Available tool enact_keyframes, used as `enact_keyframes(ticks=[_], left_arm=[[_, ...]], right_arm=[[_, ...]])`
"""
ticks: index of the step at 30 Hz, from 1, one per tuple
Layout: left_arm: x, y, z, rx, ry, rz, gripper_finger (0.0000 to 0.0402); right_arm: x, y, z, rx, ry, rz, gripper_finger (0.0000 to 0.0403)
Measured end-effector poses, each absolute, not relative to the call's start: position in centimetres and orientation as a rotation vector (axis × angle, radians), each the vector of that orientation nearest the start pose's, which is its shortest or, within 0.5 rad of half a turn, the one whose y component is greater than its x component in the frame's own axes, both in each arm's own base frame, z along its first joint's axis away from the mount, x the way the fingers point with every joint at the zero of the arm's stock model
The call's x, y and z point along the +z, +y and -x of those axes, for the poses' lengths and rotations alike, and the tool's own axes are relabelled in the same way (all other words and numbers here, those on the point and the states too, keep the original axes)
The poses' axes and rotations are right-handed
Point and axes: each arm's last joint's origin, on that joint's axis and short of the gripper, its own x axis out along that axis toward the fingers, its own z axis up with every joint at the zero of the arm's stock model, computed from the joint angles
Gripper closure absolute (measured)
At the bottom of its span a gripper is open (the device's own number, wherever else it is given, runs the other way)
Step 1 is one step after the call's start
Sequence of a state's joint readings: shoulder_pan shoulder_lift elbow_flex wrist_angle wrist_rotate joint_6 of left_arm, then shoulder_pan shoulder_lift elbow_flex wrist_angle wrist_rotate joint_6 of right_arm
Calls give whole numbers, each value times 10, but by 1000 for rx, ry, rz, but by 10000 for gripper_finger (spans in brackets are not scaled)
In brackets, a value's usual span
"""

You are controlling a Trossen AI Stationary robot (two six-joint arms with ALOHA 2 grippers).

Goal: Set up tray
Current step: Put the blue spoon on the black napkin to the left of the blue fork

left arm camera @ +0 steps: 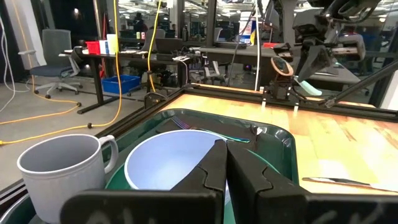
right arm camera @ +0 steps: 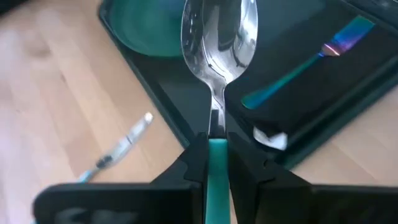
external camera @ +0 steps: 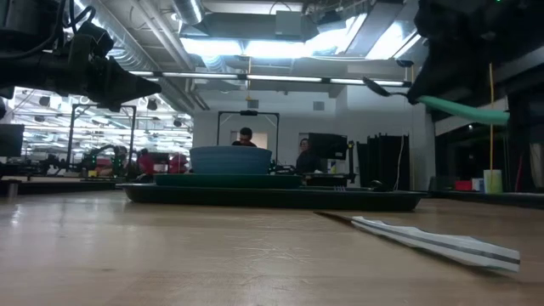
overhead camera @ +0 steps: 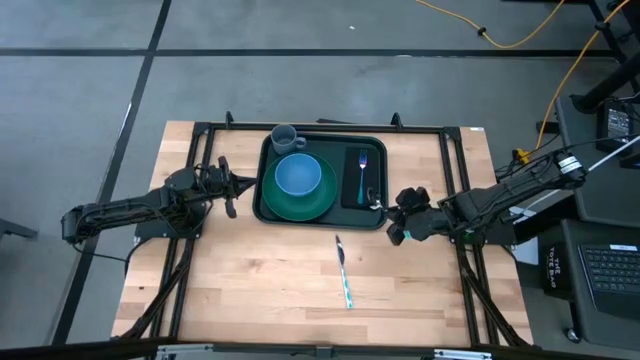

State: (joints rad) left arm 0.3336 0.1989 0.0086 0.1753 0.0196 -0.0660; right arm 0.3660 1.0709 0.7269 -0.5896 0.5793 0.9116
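The right gripper is held above the tabletop just off the tray's front right corner, its arm reaching in from the table's right edge; its jaws are clamped on the teal handle of a spoon, whose shiny bowl points out over the tray's right rim. In the low view the spoon is carried well clear of the wood, tilted slightly. The left gripper hangs just beside the tray's left rim, its arm coming in from the table's left edge; its jaws are together with nothing between them, as the left wrist view shows. The tray is dark green, rectangular with rounded corners and a raised rim, and lies flat at the middle of the table's far edge. On it sits a round green plate towards its left side, carrying a pale blue bowl. A grey mug stands in the tray's far left corner. A black napkin lies along the tray's right side with a fork on top, tines towards the far edge. A knife with a pale handle lies on the bare wood in front of the tray, near the middle of the tabletop, apart from both grippers
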Motion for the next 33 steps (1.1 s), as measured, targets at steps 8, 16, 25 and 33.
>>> enact_keyframes(ticks=[8,16,25,33], left_arm=[[167,35,-104,315,4,68,398],[167,35,-104,314,4,68,398],[167,35,-104,315,4,68,398],[167,35,-104,314,4,68,398]], right_arm=[[235,63,-208,-495,587,-437,362],[227,69,-226,-499,568,-473,362],[255,79,-269,-564,616,-428,362],[280,77,-312,-722,614,-425,362]])
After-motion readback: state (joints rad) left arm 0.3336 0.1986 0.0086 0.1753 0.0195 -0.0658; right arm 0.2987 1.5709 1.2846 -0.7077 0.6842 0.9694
